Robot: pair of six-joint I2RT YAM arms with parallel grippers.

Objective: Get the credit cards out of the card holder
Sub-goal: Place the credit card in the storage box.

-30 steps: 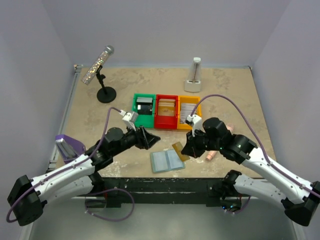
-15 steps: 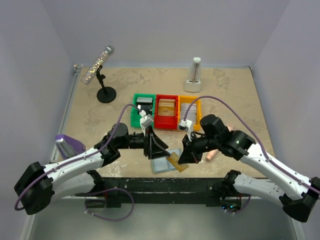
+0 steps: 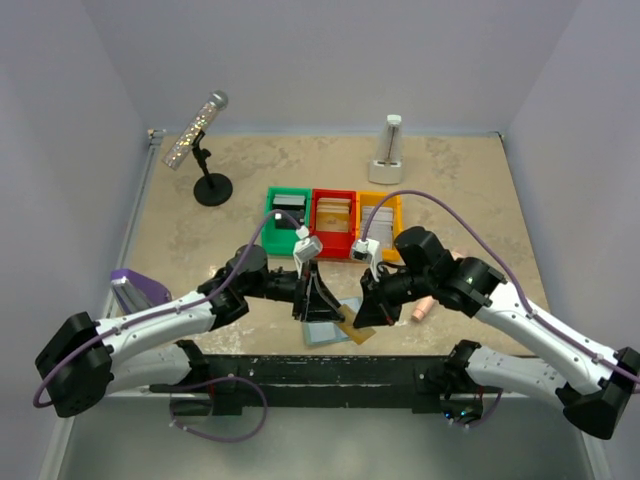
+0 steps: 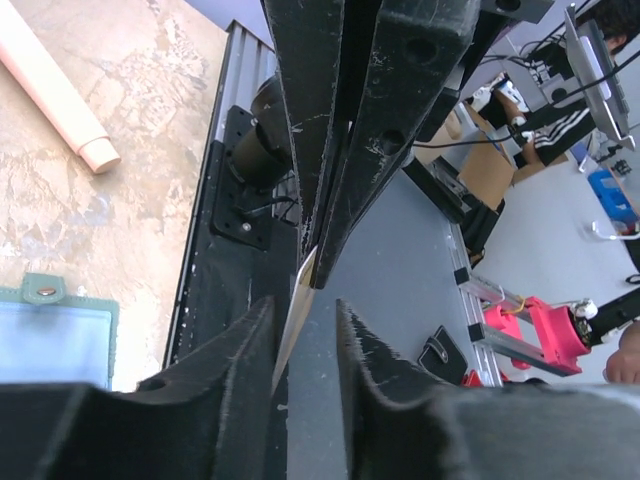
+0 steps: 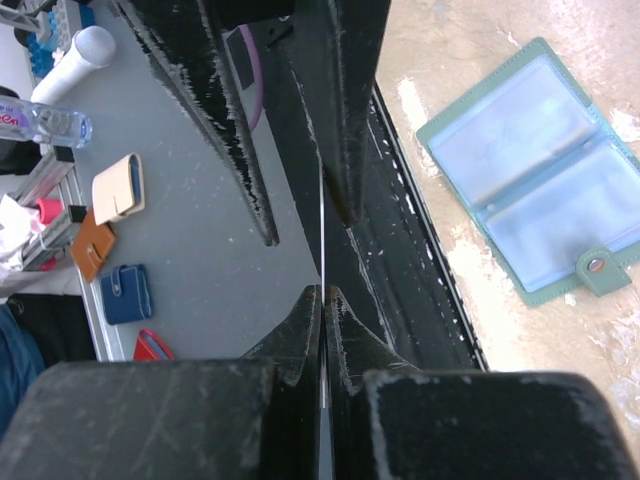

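The card holder (image 3: 322, 330) lay open and flat at 6 o'clock on the table, close to the front edge. Both arms met high above it. The right gripper (image 5: 321, 292) was clamped on one end of a tan card (image 4: 298, 300), which it held on edge. The left gripper (image 4: 303, 312) had its fingers apart, one on each side of the card's free end, neither visibly pressing on it. Whether the clear pockets held any more cards was hard to tell; in the right wrist view they looked pale and possibly empty.

The card looked thin, light and stiff, with slick faces. It would be best pinched across the flat faces, well in from a corner, since a corner grip would let it pivot or slip. The holder looked soft and light, so it would likely slide or lift if a card were tugged without pinning it down.

A green bin (image 3: 288, 215), a red bin (image 3: 334, 222) and a yellow bin (image 3: 385, 215) stood in a row at 12 o'clock from the holder. A pink cylinder (image 3: 420, 312) lay at 3 o'clock from it, beside the right arm and close to any sweep that arm made. A microphone on a stand (image 3: 195, 130) stood at 10 o'clock and a white upright piece (image 3: 388, 150) at 1 o'clock, both well apart from the work. The tightest obstacle was the two grippers crowding each other.
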